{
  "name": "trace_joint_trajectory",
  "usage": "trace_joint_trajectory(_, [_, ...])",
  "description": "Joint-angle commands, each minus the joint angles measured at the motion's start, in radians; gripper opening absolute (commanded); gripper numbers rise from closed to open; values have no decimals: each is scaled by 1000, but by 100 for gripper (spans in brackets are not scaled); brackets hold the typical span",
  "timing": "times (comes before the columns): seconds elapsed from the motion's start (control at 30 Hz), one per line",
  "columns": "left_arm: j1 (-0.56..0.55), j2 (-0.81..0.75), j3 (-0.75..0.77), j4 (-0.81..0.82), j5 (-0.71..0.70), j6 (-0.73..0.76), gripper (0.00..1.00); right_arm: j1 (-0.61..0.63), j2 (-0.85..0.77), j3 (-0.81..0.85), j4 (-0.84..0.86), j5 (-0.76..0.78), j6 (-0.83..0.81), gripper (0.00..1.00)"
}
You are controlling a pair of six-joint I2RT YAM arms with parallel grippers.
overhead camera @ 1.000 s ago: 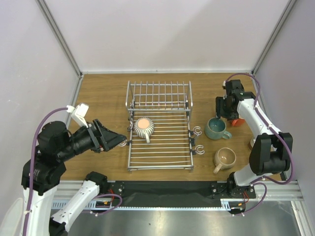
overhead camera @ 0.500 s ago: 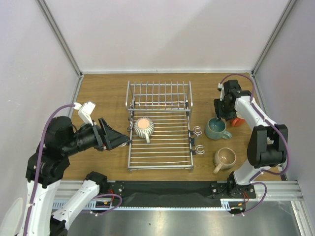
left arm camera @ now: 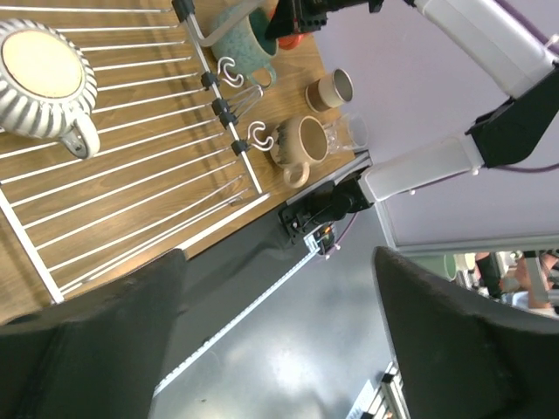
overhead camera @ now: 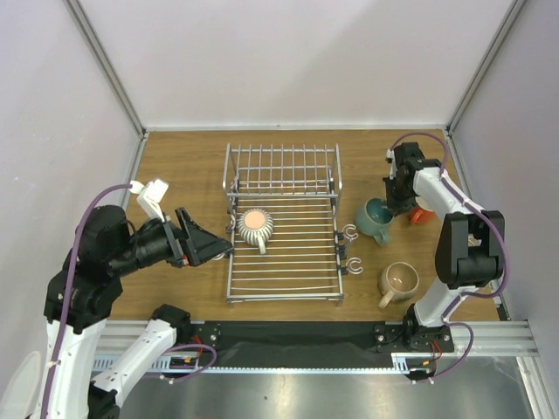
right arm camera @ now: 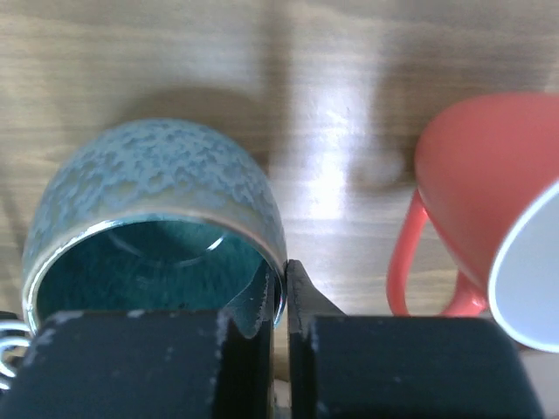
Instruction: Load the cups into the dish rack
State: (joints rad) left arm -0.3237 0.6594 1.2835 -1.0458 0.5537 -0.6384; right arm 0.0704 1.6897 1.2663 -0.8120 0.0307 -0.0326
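The silver wire dish rack [overhead camera: 284, 262] lies mid-table, and a ribbed silver-grey cup [overhead camera: 255, 226] rests on its slats. To its right, my right gripper [overhead camera: 390, 205] is shut on the rim of the teal-green cup [overhead camera: 374, 218], which tips away from the rack. The right wrist view shows one finger inside that teal cup [right arm camera: 157, 201] and one outside, pinching the wall at my right gripper [right arm camera: 284, 279]. A red-orange cup [overhead camera: 422, 214] stands just past it, and a beige cup [overhead camera: 399, 281] sits nearer. My left gripper [overhead camera: 214, 249] hangs open and empty at the rack's left edge.
Small wire hooks [overhead camera: 351, 249] stick out of the rack's right side, close to the teal cup. In the left wrist view a brown cup [left arm camera: 332, 87] and a clear glass [left arm camera: 349, 133] stand beyond the beige cup [left arm camera: 297, 144]. White walls enclose the table.
My right gripper came down and closed on the teal cup's rim, and the cup has shifted left and tilted. My left gripper opened wider and edged toward the rack.
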Motion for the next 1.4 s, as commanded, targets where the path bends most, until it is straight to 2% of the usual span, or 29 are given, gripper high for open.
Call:
trace_joint_trajectory(0.0, [6, 19, 22, 41, -3, -17, 99, 2, -2, 88, 22, -8, 28, 0])
trace_joint_trajectory(0.13, [6, 45, 16, 64, 20, -55, 100, -3, -41, 169, -10, 23, 57, 0])
trace_joint_trajectory(0.27, [6, 40, 8, 177, 45, -105, 100, -15, -74, 290, -85, 103, 94, 0])
trace_joint_trajectory(0.33, [6, 51, 14, 213, 46, -132, 100, -49, -108, 373, -121, 83, 155, 0])
trace_joint_trajectory(0.4, [6, 48, 1, 294, 61, -151, 100, -63, -152, 430, -136, 0, 242, 0])
trace_joint_trajectory(0.43, [5, 42, -10, 384, 64, -182, 100, -92, -172, 479, -135, -108, 275, 0])
trace_joint_trajectory(0.53, [5, 20, -70, 550, 84, -260, 100, -93, -226, 551, -113, -251, 420, 0])
trace_joint_trajectory(0.57, [3, 22, -85, 654, 94, -277, 100, -93, -237, 586, -102, -364, 454, 0])
trace_joint_trajectory(0.6, [0, 26, -95, 693, 107, -293, 100, -92, -251, 606, -90, -403, 494, 0])
trace_joint_trajectory(0.7, [-40, 80, -86, 763, 112, -287, 99, -87, -306, 622, 14, -586, 672, 0])
trace_joint_trajectory(0.77, [-96, 137, -46, 790, 94, -258, 99, -55, -360, 588, 169, -716, 834, 0])
trace_joint_trajectory(0.8, [-113, 153, -30, 794, 80, -253, 99, -31, -380, 535, 233, -747, 888, 0])
trace_joint_trajectory(0.83, [-132, 172, -12, 808, 51, -257, 100, -11, -403, 494, 387, -771, 960, 0])
trace_joint_trajectory(0.87, [-165, 198, -6, 854, 37, -264, 100, 8, -441, 458, 469, -802, 1079, 0])
trace_joint_trajectory(0.93, [-205, 224, 3, 901, -21, -279, 100, 90, -473, 360, 657, -780, 1186, 0])
trace_joint_trajectory(0.97, [-245, 235, 8, 946, -40, -280, 100, 129, -479, 340, 700, -769, 1259, 0])
trace_joint_trajectory(1.1, [-339, 318, 74, 961, -110, -250, 100, 339, -452, 324, 767, -712, 1281, 0])
trace_joint_trajectory(1.27, [-380, 330, 76, 981, -164, -242, 99, 420, -418, 352, 797, -686, 1300, 0])
trace_joint_trajectory(1.37, [-387, 327, 60, 1003, -179, -254, 95, 445, -407, 354, 795, -677, 1295, 0])
